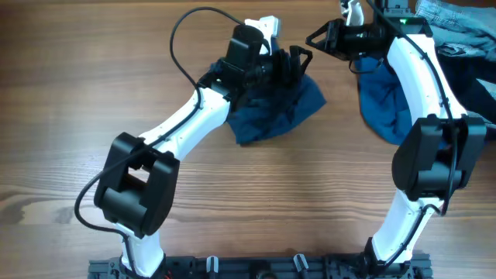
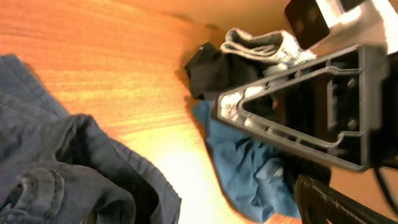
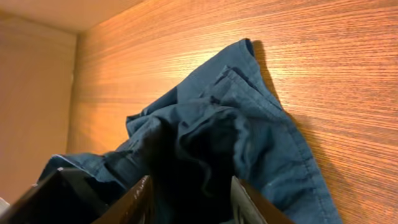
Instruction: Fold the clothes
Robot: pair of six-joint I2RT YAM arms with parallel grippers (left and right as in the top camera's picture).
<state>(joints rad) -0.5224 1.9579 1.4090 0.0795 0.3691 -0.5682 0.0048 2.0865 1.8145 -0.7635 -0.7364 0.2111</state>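
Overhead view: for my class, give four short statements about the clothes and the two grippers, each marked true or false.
1. The navy shorts lie crumpled on the table, under the left gripper. True.
2. The right gripper is shut tight on a mid-blue piece. False: the right wrist view shows its jaws apart, and it faces the navy shorts.
3. A mid-blue garment lies partly beneath the right arm. True.
4. The pale denim piece lies at the near edge, between the two arm bases. False: it sits at the far right corner of the table.
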